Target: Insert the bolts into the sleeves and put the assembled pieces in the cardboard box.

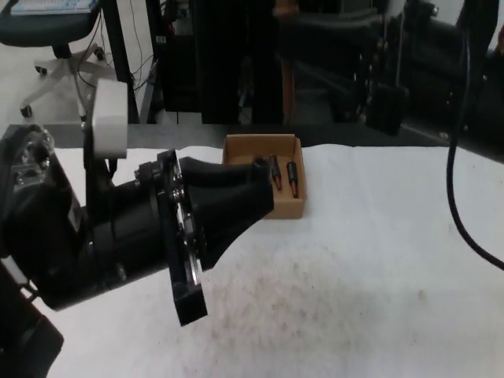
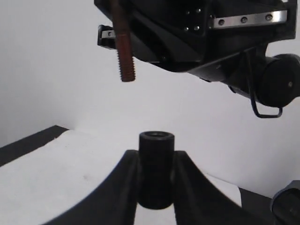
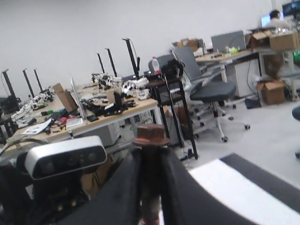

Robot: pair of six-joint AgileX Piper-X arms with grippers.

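White cloth (image 1: pixel 378 276) under the cardboard box (image 1: pixel 290 206) — office chair (image 3: pixel 213 91), desk (image 3: pixel 145 103) beyond

My high camera sits behind the arms and looks forward and down over the counter (image 1: pixel 378 268). An arm (image 1: pixel 118 228) crowds the left half of its frame, very near the lens, with the cardboard box (image 1: pixel 287 206) just above centre. My left wrist camera looks out along the left fingers (image 2: pixel 117 187) at close range, the sleeve (image 2: pixel 156 168) at bottom centre, facing a pale wall. My right wrist camera looks along the right fingers (image 3: pixel 123 187) and out across a room of desks (image 3: pixel 117 108). Both wrist views share the bolt (image 2: pixel 124 47): upper left in one, bottom centre in the other.
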